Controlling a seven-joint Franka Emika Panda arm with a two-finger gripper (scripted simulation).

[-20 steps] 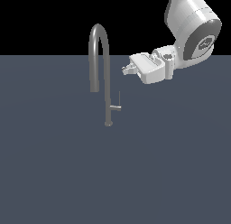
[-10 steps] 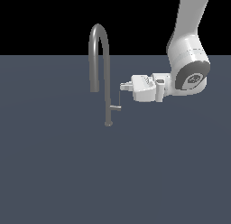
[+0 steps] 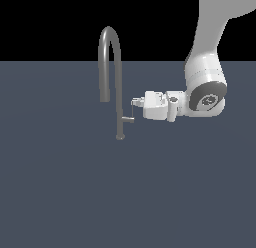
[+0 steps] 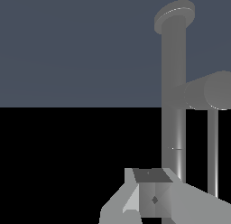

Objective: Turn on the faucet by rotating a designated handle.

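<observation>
The faucet (image 3: 110,62) is a tall grey gooseneck tube on a small round base, left of centre in the exterior view. Its handle (image 3: 129,119) is a short stub off the lower stem, with a hair-thin rod rising from its end. My gripper (image 3: 135,101) lies level on the exterior view's right, fingertips right at the top of that rod, just above the stub. The jaws look shut with nothing between them. In the wrist view the faucet stem (image 4: 173,96), the handle stub (image 4: 208,90) and the gripper (image 4: 152,184) appear close together.
A flat dark grey surface (image 3: 75,192) spreads around the faucet. The white arm (image 3: 205,87) comes down from the exterior view's upper right.
The arm has come down and moved toward the exterior view's left. The fingertips went from beside the upper stem to the handle's thin rod. The faucet and handle look unmoved.
</observation>
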